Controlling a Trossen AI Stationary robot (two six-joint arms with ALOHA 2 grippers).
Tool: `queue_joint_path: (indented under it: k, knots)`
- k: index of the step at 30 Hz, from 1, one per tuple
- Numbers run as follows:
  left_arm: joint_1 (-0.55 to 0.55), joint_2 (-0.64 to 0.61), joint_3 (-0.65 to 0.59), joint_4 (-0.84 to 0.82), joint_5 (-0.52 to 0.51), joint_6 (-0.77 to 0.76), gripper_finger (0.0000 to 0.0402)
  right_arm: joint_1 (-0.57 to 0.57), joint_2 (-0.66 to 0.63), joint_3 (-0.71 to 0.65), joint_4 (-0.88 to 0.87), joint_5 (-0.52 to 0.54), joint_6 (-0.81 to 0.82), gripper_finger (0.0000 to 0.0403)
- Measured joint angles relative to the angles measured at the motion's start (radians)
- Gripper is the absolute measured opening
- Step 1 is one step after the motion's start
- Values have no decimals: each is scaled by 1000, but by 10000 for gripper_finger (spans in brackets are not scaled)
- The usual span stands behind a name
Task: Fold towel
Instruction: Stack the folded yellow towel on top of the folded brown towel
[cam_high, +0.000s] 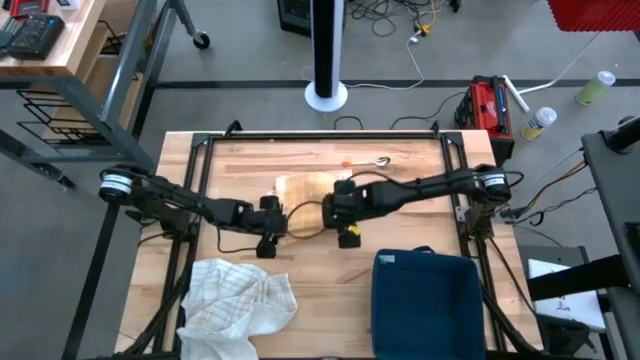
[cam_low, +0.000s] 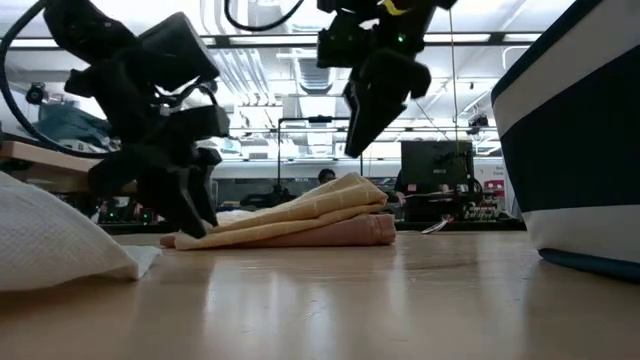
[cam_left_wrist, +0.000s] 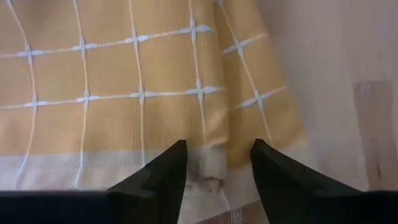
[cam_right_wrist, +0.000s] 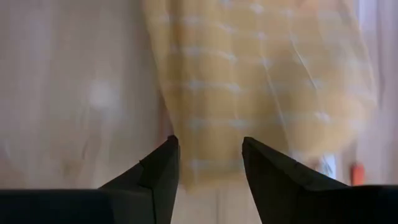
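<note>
Yellow towel (cam_high: 305, 187) lay folded near the table's (cam_high: 420, 215) far-middle, so folding looked largely done. Left gripper (cam_left_wrist: 214, 163) was open at its edge; right gripper (cam_right_wrist: 208, 163) was open above it, holding nothing.

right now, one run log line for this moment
task: fold towel | yellow towel: folded, mid-table | left gripper: open at towel edge | right gripper: open, above towel | white towel: crumpled, untouched
</note>
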Motion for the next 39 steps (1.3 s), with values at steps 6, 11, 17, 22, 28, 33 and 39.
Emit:
queue_joint_path:
  k: [6,11,17,22,28,33,39]
  knots:
    - [-8,25,48,-31,13,-15,103,30,11,-86,110,38,-3,158]
    - [-9,-7,65,-57,15,-14,15,35,16,-122,105,105,27,160]
    - [-9,-57,64,-63,10,-28,3,34,18,-140,122,118,50,155]
    - [-26,-97,75,-156,9,-18,13,34,18,-140,131,117,56,149]
    - [-35,-91,83,-246,8,-30,81,34,18,-140,154,117,60,153]
    - [-35,-57,80,-199,-14,-8,161,34,17,-140,174,116,60,158]
    - [-35,-9,79,-183,-65,-4,191,34,17,-140,177,115,60,152]
